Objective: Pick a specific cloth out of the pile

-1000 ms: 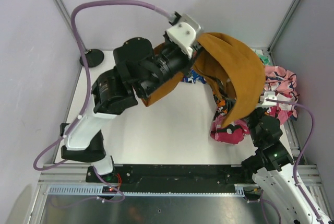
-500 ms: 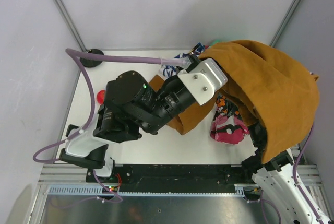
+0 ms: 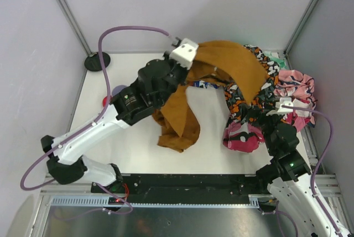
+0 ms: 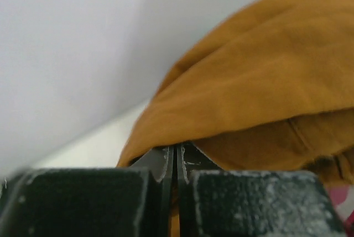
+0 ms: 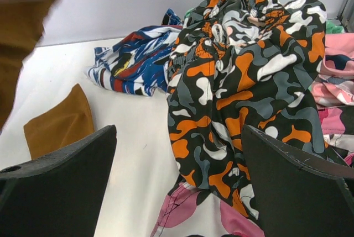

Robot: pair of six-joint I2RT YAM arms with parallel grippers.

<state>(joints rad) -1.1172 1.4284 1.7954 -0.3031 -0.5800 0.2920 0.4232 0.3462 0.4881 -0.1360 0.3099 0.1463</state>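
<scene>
Left gripper (image 4: 177, 158) is pinched tight on the cloth (image 3: 235, 63), upper centre of the top view. The cloth arcs rightward over the pile (image 3: 296, 90) at upper right, its far end draped against a camouflage piece (image 5: 238, 82); one leg hangs to the table (image 3: 210, 148) at centre. Right gripper (image 5: 180, 159) is spread wide, holding nothing, facing the camouflage piece. A blue-white piece (image 5: 133, 60) lies just left of it. A black disc (image 3: 97, 60) sits upper left
</scene>
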